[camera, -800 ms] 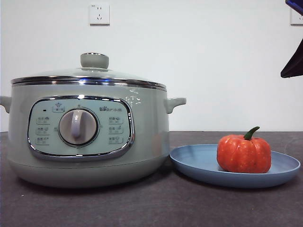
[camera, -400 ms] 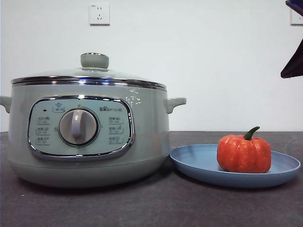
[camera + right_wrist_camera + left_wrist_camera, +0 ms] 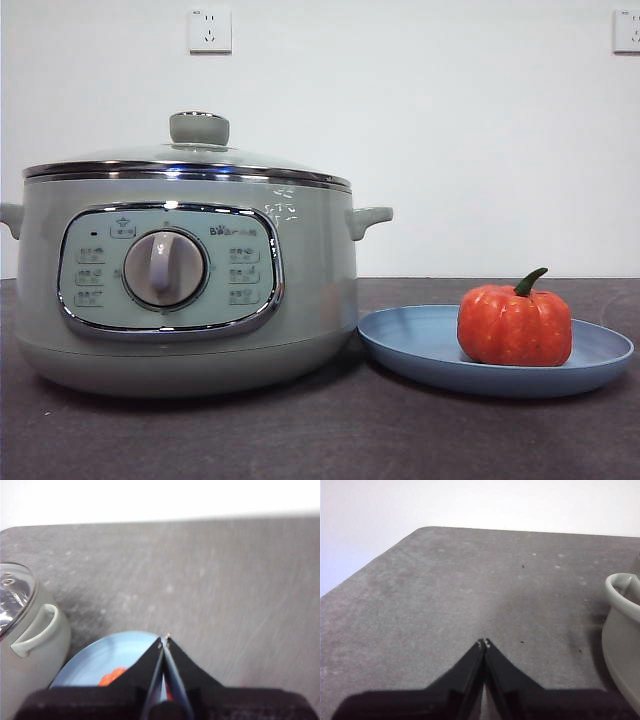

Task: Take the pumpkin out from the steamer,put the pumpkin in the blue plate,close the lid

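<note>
- You have one steamer (image 3: pixel 185 285) on the table.
- You have one lid (image 3: pixel 190 160), seated on it.
- You see one blue plate (image 3: pixel 420 345).
- You see one pumpkin (image 3: pixel 514 325).
- You count two wall sockets (image 3: pixel 210 30).
- You have two grippers: left gripper (image 3: pixel 484 642), right gripper (image 3: pixel 164 639).

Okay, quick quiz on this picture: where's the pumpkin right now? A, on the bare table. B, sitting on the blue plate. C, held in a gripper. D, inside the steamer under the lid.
B: the pumpkin rests on the blue plate beside the steamer, whose lid is on; no gripper touches it.
</note>
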Controlling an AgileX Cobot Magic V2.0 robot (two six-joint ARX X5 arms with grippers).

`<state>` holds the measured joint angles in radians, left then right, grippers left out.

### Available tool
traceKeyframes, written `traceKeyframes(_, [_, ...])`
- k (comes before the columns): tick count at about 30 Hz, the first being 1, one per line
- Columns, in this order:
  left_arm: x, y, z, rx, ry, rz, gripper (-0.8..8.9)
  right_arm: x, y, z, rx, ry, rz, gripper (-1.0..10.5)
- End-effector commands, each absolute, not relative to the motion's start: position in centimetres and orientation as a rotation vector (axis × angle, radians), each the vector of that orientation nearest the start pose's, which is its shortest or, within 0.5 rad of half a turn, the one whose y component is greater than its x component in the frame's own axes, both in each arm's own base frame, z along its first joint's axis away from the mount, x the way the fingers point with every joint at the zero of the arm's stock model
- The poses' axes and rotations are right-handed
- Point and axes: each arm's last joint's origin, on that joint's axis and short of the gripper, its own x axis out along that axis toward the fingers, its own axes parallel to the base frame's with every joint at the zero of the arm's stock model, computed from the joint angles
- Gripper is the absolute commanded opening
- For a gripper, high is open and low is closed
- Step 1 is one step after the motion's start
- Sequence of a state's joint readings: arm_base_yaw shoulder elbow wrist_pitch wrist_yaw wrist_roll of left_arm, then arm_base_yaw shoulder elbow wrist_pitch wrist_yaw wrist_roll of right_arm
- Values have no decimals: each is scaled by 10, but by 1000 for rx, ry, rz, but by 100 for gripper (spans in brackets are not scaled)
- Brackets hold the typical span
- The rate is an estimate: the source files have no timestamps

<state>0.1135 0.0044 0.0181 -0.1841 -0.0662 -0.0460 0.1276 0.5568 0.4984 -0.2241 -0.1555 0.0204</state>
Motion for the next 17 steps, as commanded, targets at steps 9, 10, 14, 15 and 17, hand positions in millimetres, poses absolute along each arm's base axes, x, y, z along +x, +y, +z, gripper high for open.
traceKeyframes(9, [95,13,147,-56,175,185,-3,107,6,211,-122,212,184,1])
traceKeyframes(10, [95,13,147,-56,175,185,-3,105,5,205,-121,214,176,1])
traceKeyframes(14, [95,13,147,-56,174,185,-3,102,4,184,-102,206,157,1])
traceKeyframes(15, [95,13,147,-56,175,185,-3,101,4,179,-103,206,158,1])
traceKeyframes(17, [95,13,147,-56,174,185,-3,99,4,172,-102,201,158,1])
